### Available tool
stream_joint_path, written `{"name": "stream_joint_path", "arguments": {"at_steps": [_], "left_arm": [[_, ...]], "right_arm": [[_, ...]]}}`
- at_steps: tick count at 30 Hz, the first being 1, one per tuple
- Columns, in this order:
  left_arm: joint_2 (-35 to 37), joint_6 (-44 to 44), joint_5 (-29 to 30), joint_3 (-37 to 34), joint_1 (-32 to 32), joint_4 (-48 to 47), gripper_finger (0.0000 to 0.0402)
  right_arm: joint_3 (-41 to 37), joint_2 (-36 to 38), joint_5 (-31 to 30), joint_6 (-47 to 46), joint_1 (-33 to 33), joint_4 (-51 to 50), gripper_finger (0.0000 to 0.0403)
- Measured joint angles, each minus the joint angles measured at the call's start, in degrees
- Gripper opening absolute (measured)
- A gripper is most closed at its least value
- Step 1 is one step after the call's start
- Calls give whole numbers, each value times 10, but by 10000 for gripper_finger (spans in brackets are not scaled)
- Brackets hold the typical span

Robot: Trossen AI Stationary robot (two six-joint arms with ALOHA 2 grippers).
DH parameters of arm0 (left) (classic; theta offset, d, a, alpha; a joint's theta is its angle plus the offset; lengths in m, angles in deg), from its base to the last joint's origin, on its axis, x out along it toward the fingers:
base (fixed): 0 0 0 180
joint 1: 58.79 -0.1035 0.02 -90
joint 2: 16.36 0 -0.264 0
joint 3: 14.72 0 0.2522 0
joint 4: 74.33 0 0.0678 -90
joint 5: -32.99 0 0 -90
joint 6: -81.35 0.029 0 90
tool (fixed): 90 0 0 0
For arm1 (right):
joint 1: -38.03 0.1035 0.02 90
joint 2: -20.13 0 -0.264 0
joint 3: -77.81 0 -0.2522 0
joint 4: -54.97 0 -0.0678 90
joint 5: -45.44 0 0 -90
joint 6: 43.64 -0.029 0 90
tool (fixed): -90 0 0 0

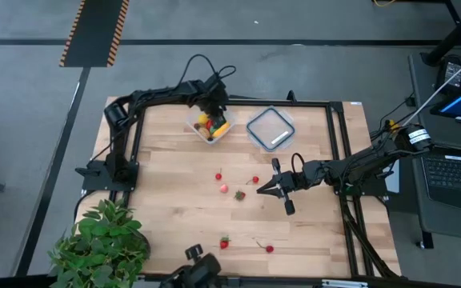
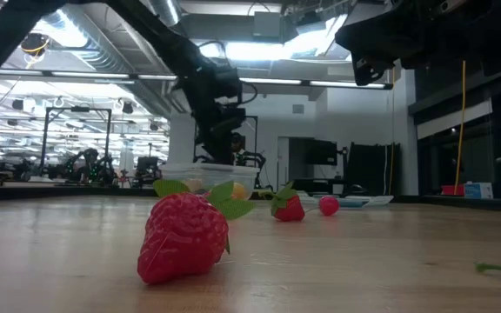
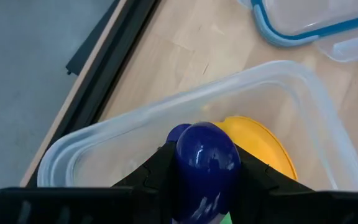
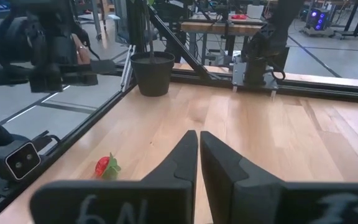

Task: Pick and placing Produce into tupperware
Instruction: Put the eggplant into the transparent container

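The left gripper [image 1: 210, 110] hangs over the tub [image 1: 208, 126], its fingers clamped on a purple piece [image 3: 207, 163] just above a yellow piece [image 3: 261, 144] inside. The lid [image 1: 270, 128] lies beside the tub. The right gripper [image 1: 264, 190] hovers well away from the tub, fingers pressed together and empty, near a strawberry [image 1: 239, 194]. More berries [image 1: 219, 176] lie scattered between that spot and the tub.
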Motion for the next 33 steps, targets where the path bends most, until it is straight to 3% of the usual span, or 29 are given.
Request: {"name": "stream_joint_path", "arguments": {"at_steps": [6,28,33], "left_arm": [[-15,3,46,19,-3,-36,99],[-20,-10,46,18,-20,-53,100],[-19,-10,46,18,-20,-62,152]], "right_arm": [[0,0,0,0,0,-3,23],[0,0,0,-2,0,-3,23],[0,0,0,-2,0,-3,23]]}}
